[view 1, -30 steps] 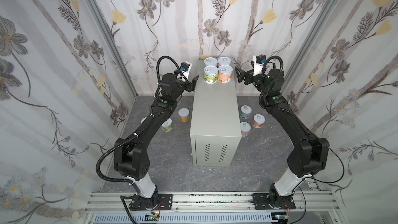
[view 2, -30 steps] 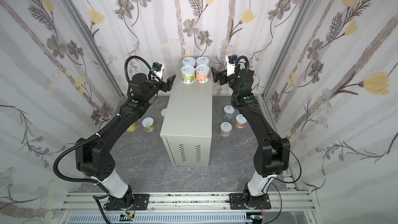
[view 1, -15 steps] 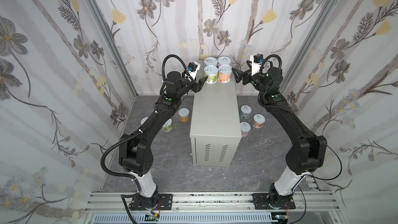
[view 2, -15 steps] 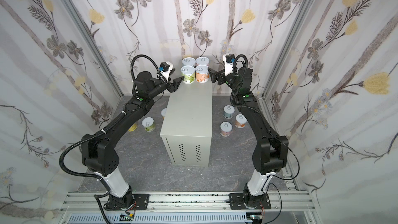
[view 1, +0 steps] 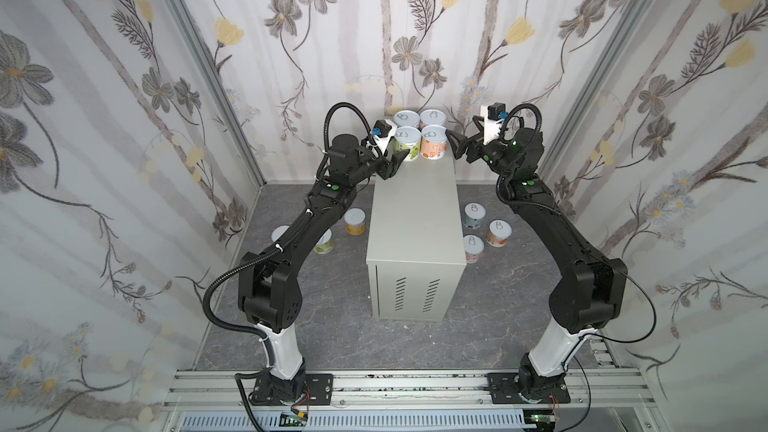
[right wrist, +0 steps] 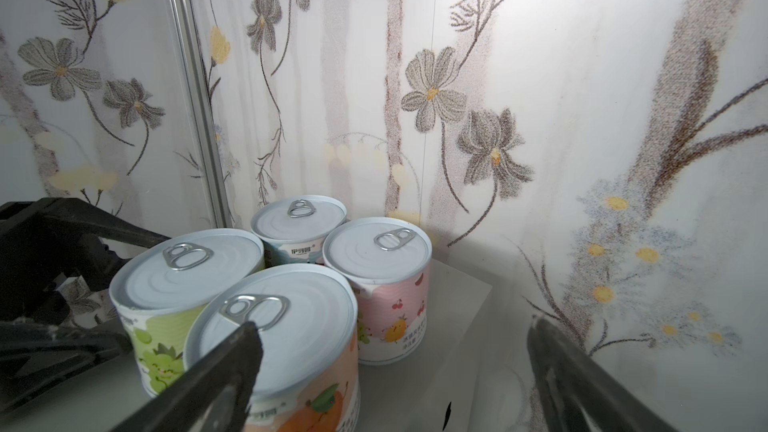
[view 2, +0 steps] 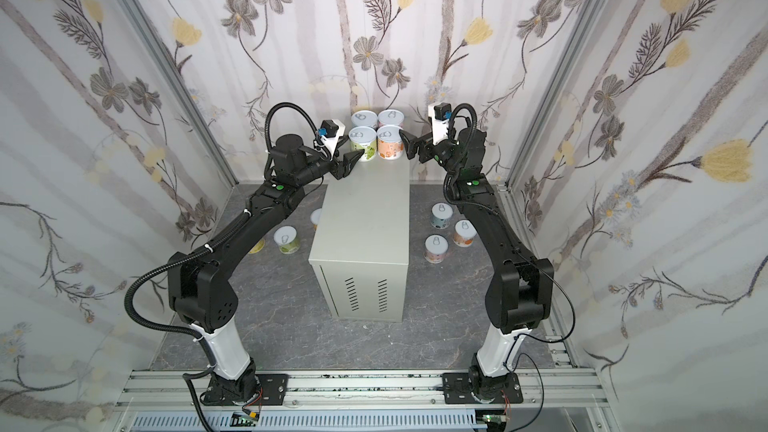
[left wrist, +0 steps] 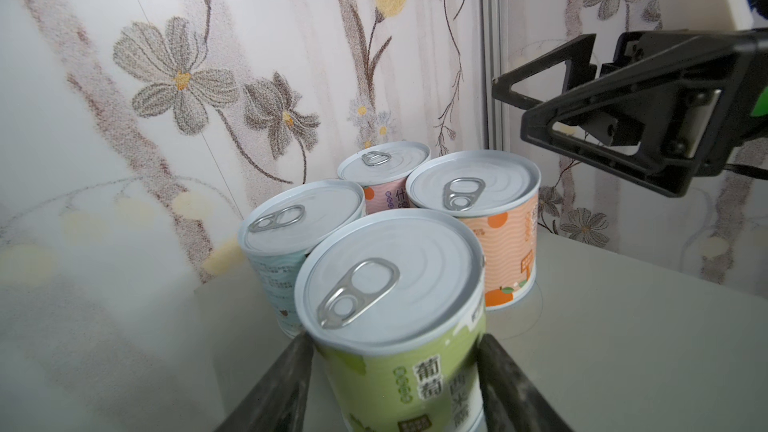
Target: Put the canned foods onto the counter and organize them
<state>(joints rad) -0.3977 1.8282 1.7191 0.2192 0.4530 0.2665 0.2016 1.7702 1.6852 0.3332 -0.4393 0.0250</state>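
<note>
Back wall (view 1: 374, 14): pale wallpaper with grey blossoms, yellow buds, thin dark stems and broad greyish upright bands.
Side walls (view 1: 83, 201): the same flowered paper on both flanks, closing in toward the back.
Corners: a silvery metal strip (view 1: 208, 68) runs down each join between back and side.
Floor (view 1: 332, 338): dark grey, marbled with fine pale veins.
Light: soft and even, with only faint shadows; probably from overhead, though the source is out of sight.

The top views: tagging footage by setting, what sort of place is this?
Probably a robot test booth: flower-patterned wallpaper panels, two black robot arms bolted to a silver aluminium rail, tall pale grey metal cabinet as counter.
</note>
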